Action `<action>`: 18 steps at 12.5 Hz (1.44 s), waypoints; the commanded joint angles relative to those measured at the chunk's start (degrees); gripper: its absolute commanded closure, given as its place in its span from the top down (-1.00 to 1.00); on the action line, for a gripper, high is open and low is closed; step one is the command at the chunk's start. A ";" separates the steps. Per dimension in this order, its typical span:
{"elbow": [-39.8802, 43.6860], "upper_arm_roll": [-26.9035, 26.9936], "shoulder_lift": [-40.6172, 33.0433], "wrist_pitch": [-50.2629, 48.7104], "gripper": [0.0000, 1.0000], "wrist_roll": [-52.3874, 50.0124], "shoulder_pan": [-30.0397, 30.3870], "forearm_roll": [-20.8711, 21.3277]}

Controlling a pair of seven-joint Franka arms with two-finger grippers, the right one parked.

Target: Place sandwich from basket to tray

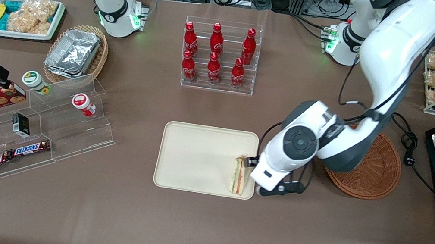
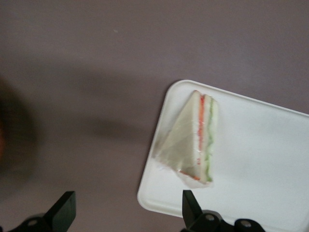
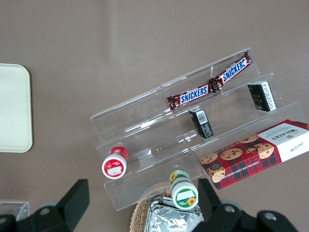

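Gripper point(image 2: 126, 212): fingers spread wide, gripping nothing, poised above edge of flat cream-beige rectangular tray point(image 1: 195, 153). Directly below: small triangular wrapped wedge sandwich point(image 1: 239, 175), resting upright on tray surface at that edge. Farther out toward working arm's end: round reddish-brown woven wicker basket point(image 1: 379, 176).

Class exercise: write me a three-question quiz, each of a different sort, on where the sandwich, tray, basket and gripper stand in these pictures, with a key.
1. True or false: the sandwich lies in the basket.
2. Multiple choice: the gripper is (A) shut on the sandwich, (B) open, holding nothing, (C) inside the basket.
3. Short answer: on which part of the tray does the sandwich rest?

Key
1. False: it lies on the tray.
2. B.
3. At the edge nearest the basket, toward the working arm's end.
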 commanded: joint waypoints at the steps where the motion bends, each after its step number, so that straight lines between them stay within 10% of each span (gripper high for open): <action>1: -12.13 -0.24 -10.07 1.08 0.98 3.13 5.29 -0.24; 5: -31.92 -5.69 -27.90 7.60 0.98 14.63 18.39 -6.81; 9: -34.95 -5.26 -39.18 1.03 0.98 31.86 25.69 -16.23; 18: -22.81 -2.27 -36.29 -9.81 0.98 42.27 30.89 -16.94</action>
